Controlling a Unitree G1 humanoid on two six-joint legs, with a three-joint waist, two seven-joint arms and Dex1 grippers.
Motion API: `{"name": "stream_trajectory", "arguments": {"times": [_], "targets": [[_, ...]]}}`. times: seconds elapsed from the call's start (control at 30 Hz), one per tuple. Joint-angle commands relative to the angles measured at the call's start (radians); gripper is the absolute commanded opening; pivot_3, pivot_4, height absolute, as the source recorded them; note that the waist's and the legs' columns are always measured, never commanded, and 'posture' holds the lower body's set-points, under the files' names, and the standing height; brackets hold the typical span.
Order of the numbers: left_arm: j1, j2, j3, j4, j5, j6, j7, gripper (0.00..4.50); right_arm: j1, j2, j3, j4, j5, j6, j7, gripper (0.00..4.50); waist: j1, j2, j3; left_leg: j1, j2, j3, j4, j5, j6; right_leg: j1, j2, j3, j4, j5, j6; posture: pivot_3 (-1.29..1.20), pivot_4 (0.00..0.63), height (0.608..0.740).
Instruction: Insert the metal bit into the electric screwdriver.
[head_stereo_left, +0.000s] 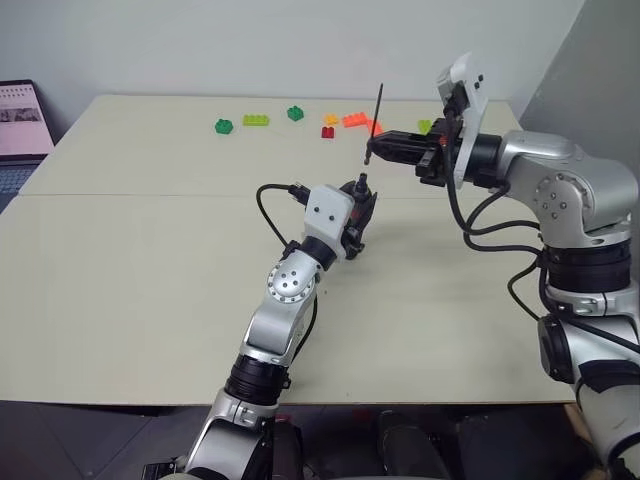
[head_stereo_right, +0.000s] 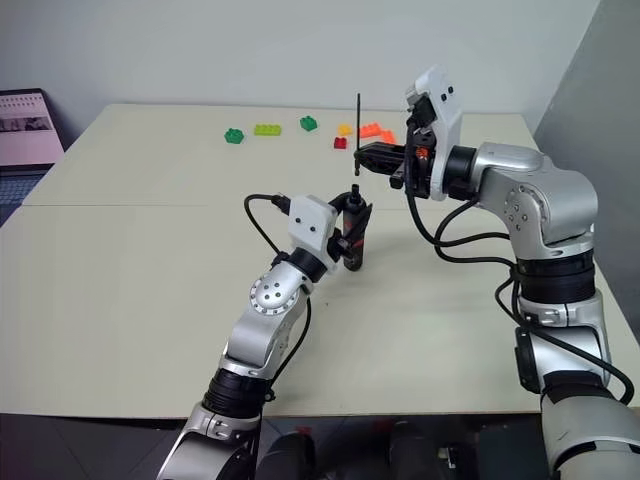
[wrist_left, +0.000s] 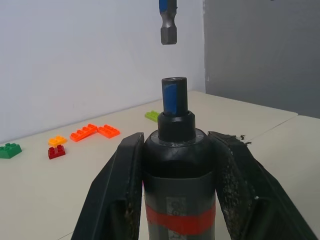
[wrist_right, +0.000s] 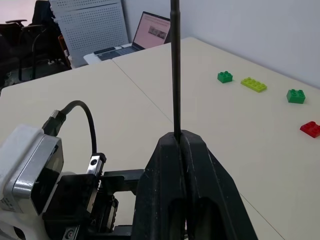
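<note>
metal bit (head_stereo_left: 378, 112) was pinched upright between the pressed-together fingers of the right gripper (head_stereo_left: 372, 150), its hex end hanging directly above the electric screwdriver (wrist_left: 176, 165) with a clear gap between the two. electric screwdriver was clamped near-vertically in the left gripper (wrist_left: 180, 200), socket end up, red band just below the point where the fingers closed on the body; it was held in the air above the table (head_stereo_left: 150, 260), well in front of the coloured toy bricks (head_stereo_left: 255, 121) scattered along the table's far edge.

status, as judged: bit aligned over the socket, insertion not yet begun.

fault risks from this position:
- lateral offset: in the left wrist view the hex end sat slightly to one side of the socket axis. a straight descent would probably land the bit on the collar rim rather than in the bore.
- angular mismatch: hex flats not matched to the socket could stop the bit at the mouth.
- slip: the bit was gripped low on a thin shank; axial resistance could push it up through the fingers or tilt it.
- tool tilt: a side load could rotate the screwdriver within the left gripper.
</note>
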Motion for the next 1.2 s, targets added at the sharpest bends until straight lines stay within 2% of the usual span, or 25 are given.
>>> {"name": "stream_trajectory", "arguments": {"times": [0.03, 1.2], "targets": [[-0.011, 0.001, 0.007, -0.017, 0.007, -0.018, 0.006, 1.64, -0.001, -0.014, -0.021, -0.03, 0.012, -0.004, 0.008, 0.0, 0.0, 0.0, 0.0, 0.0, 0.0, 0.0, 0.0, 0.0, 0.0, 0.0, 0.0, 0.0, 0.0, 0.0, 0.0, 0.0, 0.15, 0.74], [-0.014, 0.003, 0.006, -0.016, 0.007, -0.018, 0.004, 1.64, 0.016, -0.002, 0.008, -0.046, 0.004, -0.01, 0.025, 0.0, 0.0, 0.0, 0.0, 0.0, 0.0, 0.0, 0.0, 0.0, 0.0, 0.0, 0.0, 0.0, 0.0, 0.0, 0.0, 0.0, 0.15, 0.74]]}}
